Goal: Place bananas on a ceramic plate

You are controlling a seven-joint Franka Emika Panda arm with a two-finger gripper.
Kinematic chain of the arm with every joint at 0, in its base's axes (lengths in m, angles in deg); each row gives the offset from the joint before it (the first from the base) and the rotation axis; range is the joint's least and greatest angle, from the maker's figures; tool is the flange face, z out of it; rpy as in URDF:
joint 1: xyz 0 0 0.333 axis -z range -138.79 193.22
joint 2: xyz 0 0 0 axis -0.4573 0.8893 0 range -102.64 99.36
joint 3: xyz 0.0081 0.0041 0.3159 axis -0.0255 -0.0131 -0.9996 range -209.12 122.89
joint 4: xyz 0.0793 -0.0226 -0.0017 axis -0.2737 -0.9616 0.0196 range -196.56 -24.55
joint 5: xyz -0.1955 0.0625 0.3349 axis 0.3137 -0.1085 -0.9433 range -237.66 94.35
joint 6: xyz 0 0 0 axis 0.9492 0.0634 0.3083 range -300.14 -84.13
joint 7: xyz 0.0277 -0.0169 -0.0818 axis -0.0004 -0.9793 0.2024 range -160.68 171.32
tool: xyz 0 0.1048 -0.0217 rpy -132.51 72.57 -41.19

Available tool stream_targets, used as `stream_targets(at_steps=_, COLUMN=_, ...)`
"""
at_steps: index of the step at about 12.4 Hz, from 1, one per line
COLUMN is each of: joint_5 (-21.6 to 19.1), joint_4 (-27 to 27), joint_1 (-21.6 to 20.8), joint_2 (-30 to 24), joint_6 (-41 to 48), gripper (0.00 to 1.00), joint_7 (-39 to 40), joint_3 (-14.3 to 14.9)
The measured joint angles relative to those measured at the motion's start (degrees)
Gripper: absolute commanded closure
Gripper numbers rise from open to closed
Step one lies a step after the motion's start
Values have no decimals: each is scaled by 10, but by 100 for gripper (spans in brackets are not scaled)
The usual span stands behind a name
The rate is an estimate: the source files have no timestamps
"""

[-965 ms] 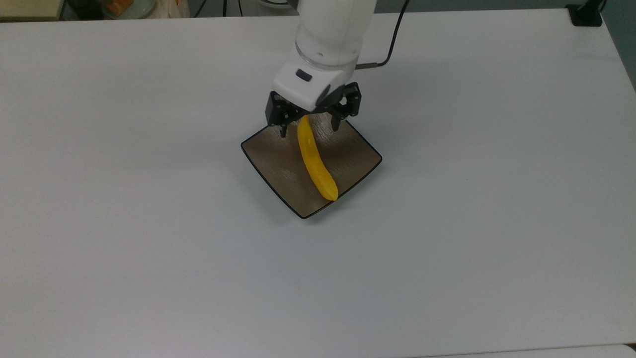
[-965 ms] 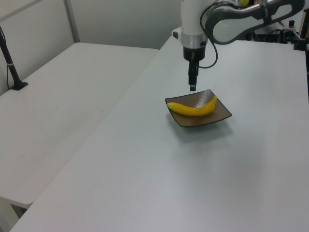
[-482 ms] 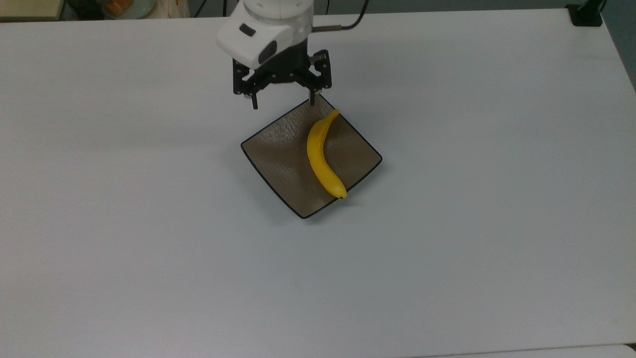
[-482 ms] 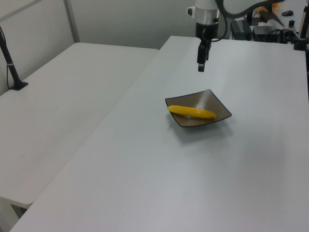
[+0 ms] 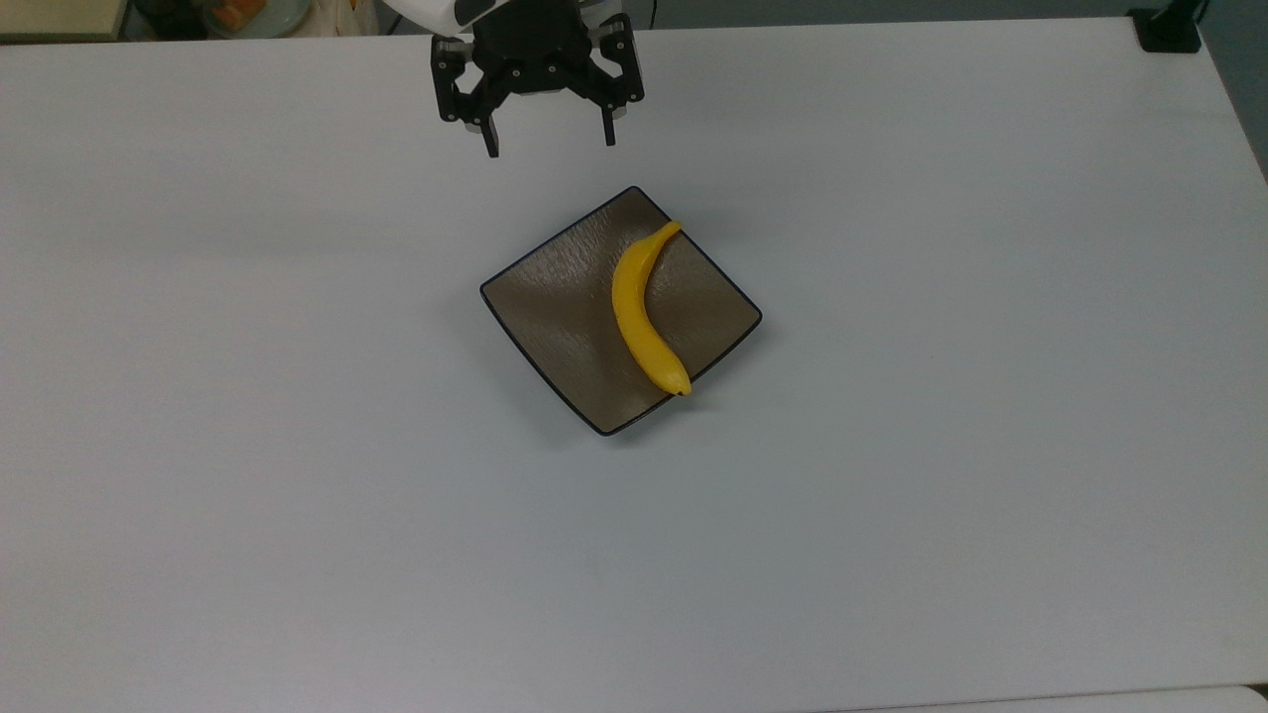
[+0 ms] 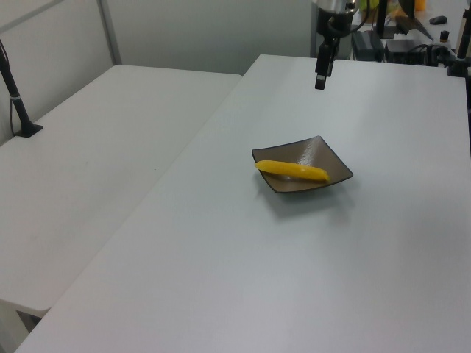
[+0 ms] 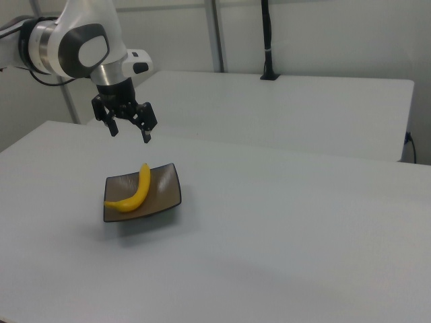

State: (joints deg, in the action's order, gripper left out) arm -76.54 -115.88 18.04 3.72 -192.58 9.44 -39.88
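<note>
Your tool [image 5: 547, 147] hangs wide and empty above the counter [image 5: 297, 495], well up from the plate [image 5: 555, 307]. To the top view's right of it, the banana [image 5: 639, 317] lies across the plate, its tip over the rim. Placement looks done; you need only clear the arm away.

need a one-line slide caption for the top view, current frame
Bright yellow curved banana lying across the square brown-grey ceramic plate on the white table, with the open black two-finger gripper raised above the plate's far corner.
</note>
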Motion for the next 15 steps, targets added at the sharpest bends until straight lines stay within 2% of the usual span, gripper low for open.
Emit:
stream_targets(at_steps=6, joint_5=14, joint_4=-4, joint_1=15, joint_2=-20, joint_6=79, gripper=0, joint_7=60, joint_3=1)
stream_targets(at_steps=7, joint_5=22, joint_4=-8, joint_1=19, joint_2=-22, joint_6=80, gripper=0, joint_7=60, joint_3=-4)
stream_targets(at_steps=9, joint_5=26, joint_4=-12, joint_1=48, joint_2=-23, joint_6=80, gripper=0, joint_7=58, joint_3=-33)
stream_targets(at_steps=11, joint_5=27, joint_4=-12, joint_1=56, joint_2=-23, joint_6=80, gripper=0, joint_7=58, joint_3=-38)
stream_targets(at_steps=15, joint_5=59, joint_4=-13, joint_1=58, joint_2=-24, joint_6=80, gripper=0, joint_7=50, joint_3=-43)
